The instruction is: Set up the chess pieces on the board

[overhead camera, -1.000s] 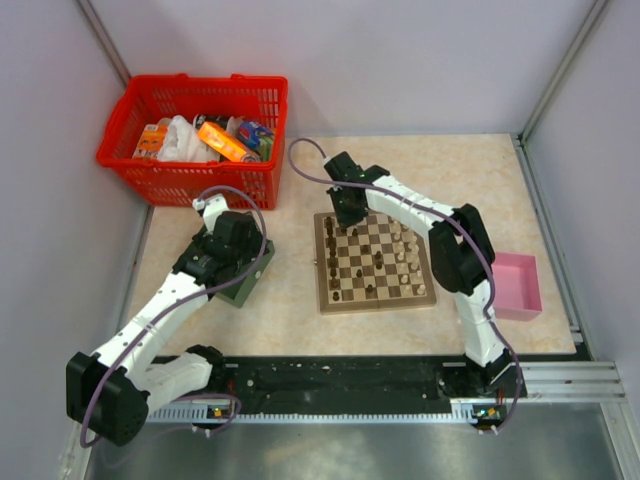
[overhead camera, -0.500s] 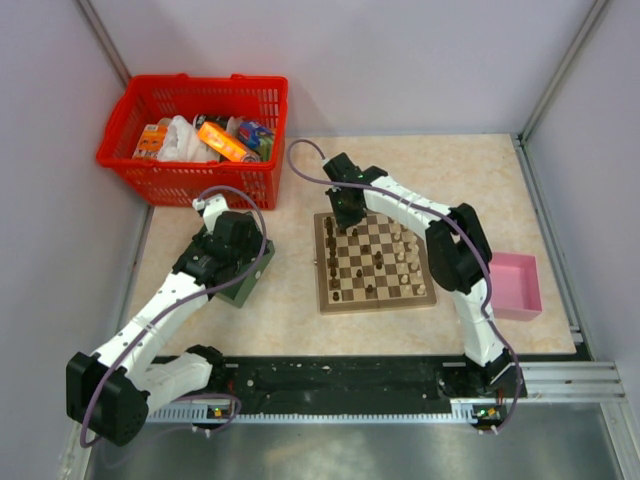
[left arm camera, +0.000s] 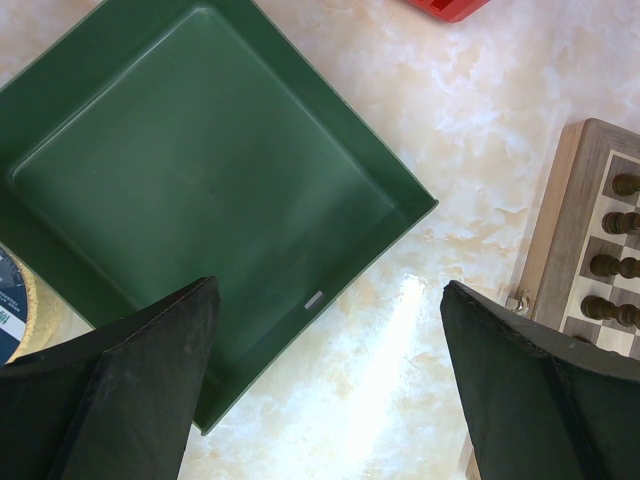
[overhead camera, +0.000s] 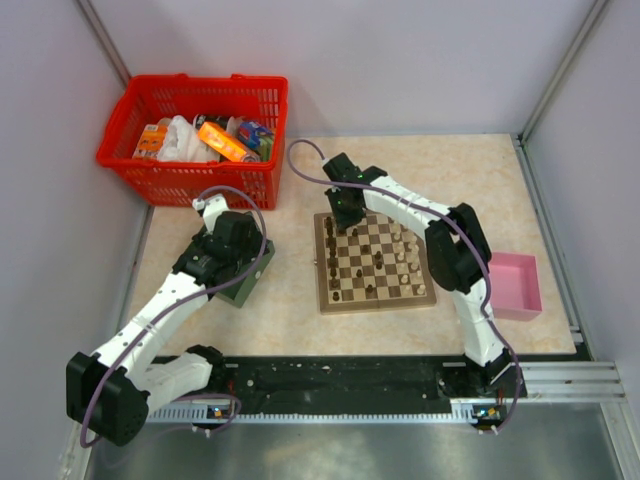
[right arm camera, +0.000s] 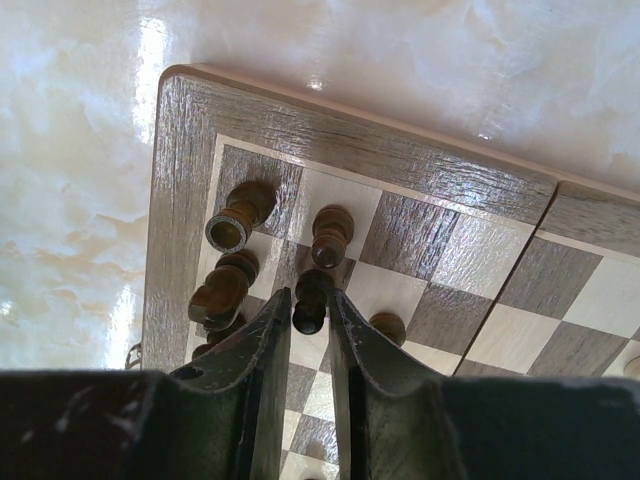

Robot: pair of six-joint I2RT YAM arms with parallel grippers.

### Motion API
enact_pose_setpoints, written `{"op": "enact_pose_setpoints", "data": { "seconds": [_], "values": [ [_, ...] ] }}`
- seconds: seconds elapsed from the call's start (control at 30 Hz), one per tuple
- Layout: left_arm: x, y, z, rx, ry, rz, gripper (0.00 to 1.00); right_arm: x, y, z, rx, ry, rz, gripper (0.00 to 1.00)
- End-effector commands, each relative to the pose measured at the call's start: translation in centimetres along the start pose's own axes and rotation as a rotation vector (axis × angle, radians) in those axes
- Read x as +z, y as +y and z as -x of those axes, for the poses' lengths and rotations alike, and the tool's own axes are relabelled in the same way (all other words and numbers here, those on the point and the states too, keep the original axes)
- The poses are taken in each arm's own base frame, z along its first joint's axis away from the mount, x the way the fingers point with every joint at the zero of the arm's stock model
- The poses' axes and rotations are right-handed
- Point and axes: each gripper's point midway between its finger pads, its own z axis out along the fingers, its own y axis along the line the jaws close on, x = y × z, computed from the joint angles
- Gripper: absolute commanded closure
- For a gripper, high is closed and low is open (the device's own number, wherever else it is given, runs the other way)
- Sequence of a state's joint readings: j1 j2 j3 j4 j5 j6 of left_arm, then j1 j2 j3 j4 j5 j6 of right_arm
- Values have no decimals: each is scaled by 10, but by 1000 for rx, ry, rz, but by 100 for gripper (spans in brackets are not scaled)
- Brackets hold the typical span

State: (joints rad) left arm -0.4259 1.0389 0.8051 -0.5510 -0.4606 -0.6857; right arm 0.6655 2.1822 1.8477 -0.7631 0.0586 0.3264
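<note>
The board (overhead camera: 325, 292) lies mid-table, with dark brown pieces along its left side and cream pieces (overhead camera: 405, 256) towards the right. My right gripper (overhead camera: 343, 222) hangs over the board's far left corner. In the right wrist view the board (right arm camera: 180, 200) takes up the lower right of the frame and the right gripper (right arm camera: 309, 296) is shut on a dark pawn (right arm camera: 310, 315) that stands upright on the second column. A dark rook (right arm camera: 235, 222), a knight (right arm camera: 222, 290) and another pawn (right arm camera: 331, 235) stand close by. My left gripper (left arm camera: 328, 290) is open and empty, above the green tray's edge.
A green tray (left arm camera: 200, 180) (overhead camera: 243, 290) sits left of the board and shows under the left wrist. A red basket (overhead camera: 195, 125) of packets stands at the far left. A pink box (overhead camera: 517, 285) sits at the right edge. Dark pieces (left arm camera: 620, 215) line the board's near-left column.
My right gripper has shifted slightly left over the board's far left corner. The left arm has not moved.
</note>
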Motion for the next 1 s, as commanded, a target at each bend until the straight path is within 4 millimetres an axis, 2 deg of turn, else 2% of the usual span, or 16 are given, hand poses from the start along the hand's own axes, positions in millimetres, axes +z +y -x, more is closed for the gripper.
{"op": "enact_pose_setpoints", "data": {
  "seconds": [0.0,0.2,0.37,0.5,0.63,0.77,0.97],
  "values": [
    [-2,-8,15,-34,-38,-22,3,-5,7,14,6,-39,16,76],
    [-3,-7,15,-31,-41,-18,3,-21,12,27,6,-81,37,69],
    [-4,-7,17,-33,-45,-20,3,-39,13,40,6,-128,44,67],
    [-5,-6,17,-30,-46,-17,3,-54,3,45,17,-157,28,67],
    [-5,-6,16,-38,-45,-20,3,-61,-16,40,46,-164,-12,67],
    [-4,-7,15,-40,-43,-25,3,-60,-32,30,77,-156,-29,67],
    [-4,-9,16,-38,-42,-29,3,-48,-36,16,88,-110,-20,67]
  ]
}}
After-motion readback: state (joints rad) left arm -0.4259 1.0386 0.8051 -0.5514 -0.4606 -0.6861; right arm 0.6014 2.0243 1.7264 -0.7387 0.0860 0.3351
